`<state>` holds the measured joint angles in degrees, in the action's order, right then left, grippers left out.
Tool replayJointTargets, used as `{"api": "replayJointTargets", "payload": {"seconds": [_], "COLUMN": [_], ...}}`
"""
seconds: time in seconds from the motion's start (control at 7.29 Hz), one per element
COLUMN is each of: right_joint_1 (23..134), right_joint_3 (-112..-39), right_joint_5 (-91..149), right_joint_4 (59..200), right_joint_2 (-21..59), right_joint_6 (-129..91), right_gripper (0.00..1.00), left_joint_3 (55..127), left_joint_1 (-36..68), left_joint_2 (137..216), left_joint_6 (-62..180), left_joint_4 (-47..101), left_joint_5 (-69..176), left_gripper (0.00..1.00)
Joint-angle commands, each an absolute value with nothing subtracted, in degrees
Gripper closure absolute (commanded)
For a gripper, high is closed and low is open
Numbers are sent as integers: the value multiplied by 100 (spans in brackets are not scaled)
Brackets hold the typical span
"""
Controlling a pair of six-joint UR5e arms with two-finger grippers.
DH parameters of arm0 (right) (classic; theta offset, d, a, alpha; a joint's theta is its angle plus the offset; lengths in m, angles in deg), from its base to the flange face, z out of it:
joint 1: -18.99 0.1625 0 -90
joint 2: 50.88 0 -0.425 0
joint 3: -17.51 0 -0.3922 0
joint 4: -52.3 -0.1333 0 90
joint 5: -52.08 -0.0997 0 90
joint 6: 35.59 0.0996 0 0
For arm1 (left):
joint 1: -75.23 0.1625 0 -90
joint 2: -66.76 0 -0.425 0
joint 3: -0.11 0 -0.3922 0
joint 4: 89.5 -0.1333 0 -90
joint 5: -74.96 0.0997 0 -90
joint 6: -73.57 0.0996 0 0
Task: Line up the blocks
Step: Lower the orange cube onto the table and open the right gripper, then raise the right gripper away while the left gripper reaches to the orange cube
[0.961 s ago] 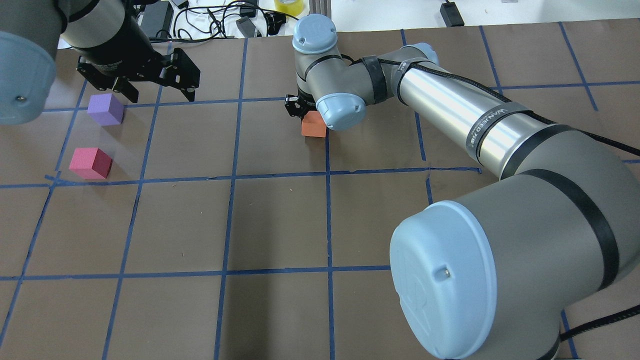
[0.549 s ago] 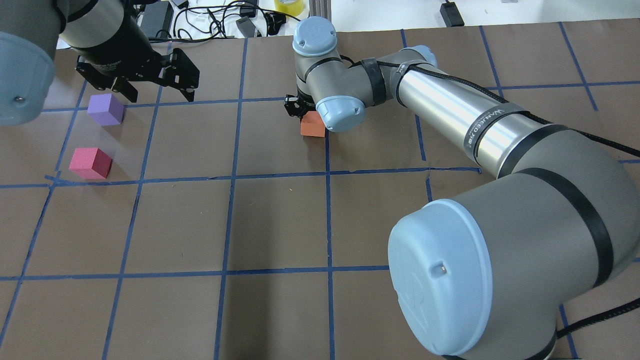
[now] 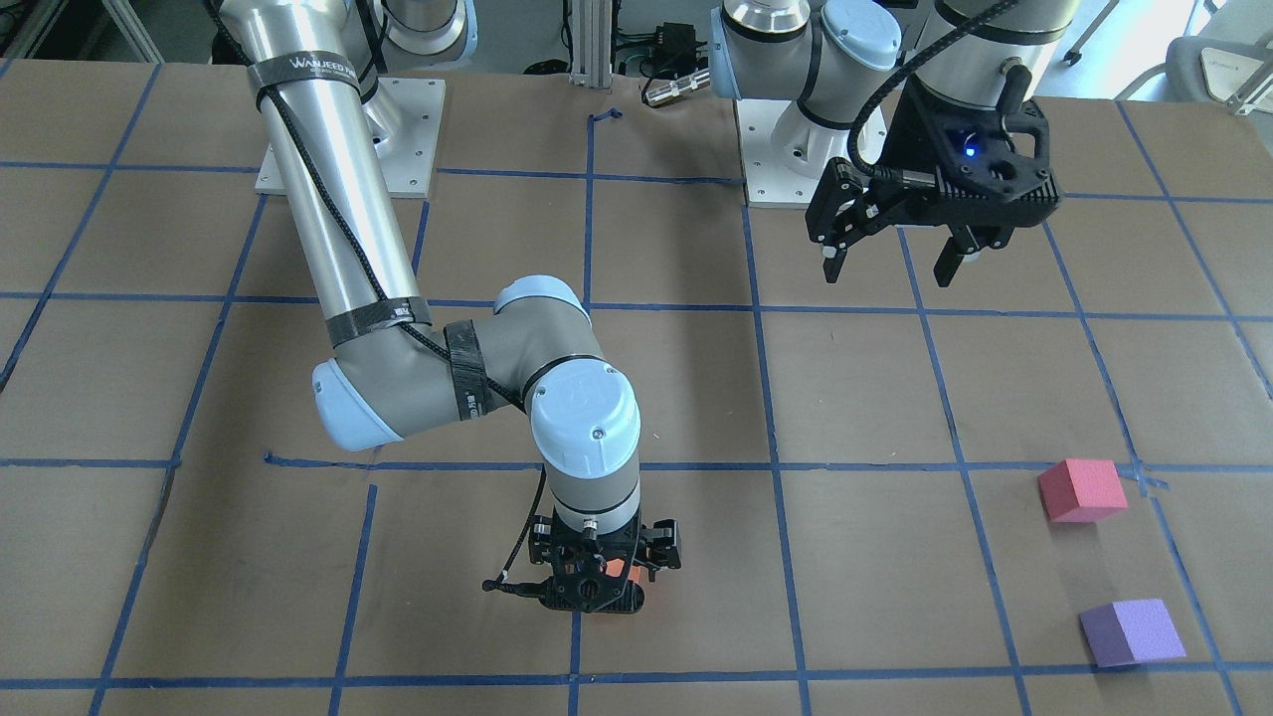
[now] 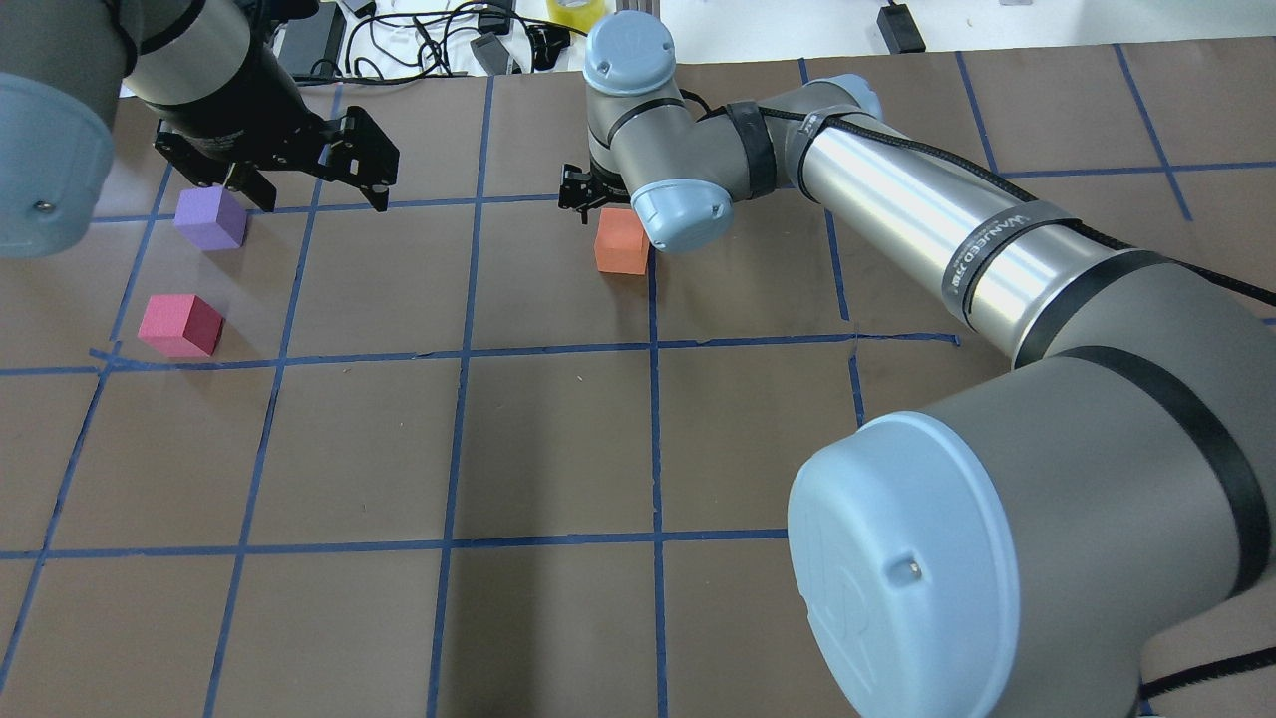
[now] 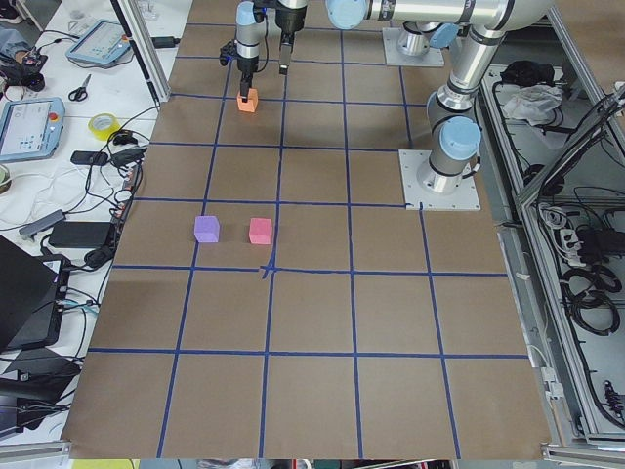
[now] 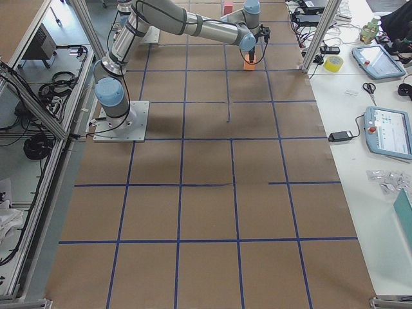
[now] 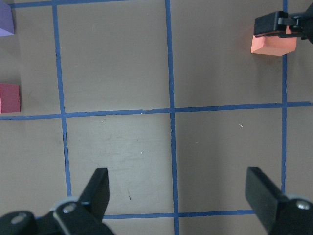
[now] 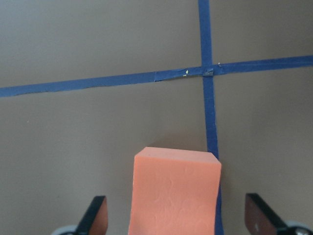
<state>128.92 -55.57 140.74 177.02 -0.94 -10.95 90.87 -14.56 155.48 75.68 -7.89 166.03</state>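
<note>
right pincer [image 8: 178, 211]: wide open, orange block [image 4: 621, 242] sits between the fingers, not gripped
left pincer [image 7: 177, 180]: wide open, empty
purple block [image 4: 210, 218]: 12 o'clock of pink block [image 4: 179, 324]

The orange block [image 4: 621, 242], pink-red block [image 4: 179, 325] and purple block [image 4: 209, 218] look matte foam — the table paper [image 4: 558, 449] dull brown.

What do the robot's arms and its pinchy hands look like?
The right arm and left arm are silver tubes with grey joints and round pale-blue caps. A black cable runs along the right arm, strapped on with black bands, one with white letters. The left gripper and right gripper are black with two fingers each.
</note>
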Motion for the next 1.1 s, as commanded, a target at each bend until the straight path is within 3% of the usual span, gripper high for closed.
{"api": "replayJointTargets", "payload": {"seconds": [0.0, 0.55, 0.96], "right_joint_1": [12667, 11359, 11039], "right_joint_3": [-5640, -5658, -5694], "right_joint_5": [14120, 14129, 14322], "right_joint_4": [16739, 15057, 14118], "right_joint_2": [805, 2344, 2733], "right_joint_6": [-1237, -3018, -3233], "right_gripper": [0, 0, 0], "left_joint_3": [9090, 8994, 8959], "left_joint_1": [-1459, -1433, -1651], "left_joint_2": [15518, 15868, 16973], "left_joint_6": [7568, 7472, 7306], "left_joint_4": [-785, -1099, -2476], "left_joint_5": [16602, 16366, 15900], "left_gripper": [0, 0, 0]}}
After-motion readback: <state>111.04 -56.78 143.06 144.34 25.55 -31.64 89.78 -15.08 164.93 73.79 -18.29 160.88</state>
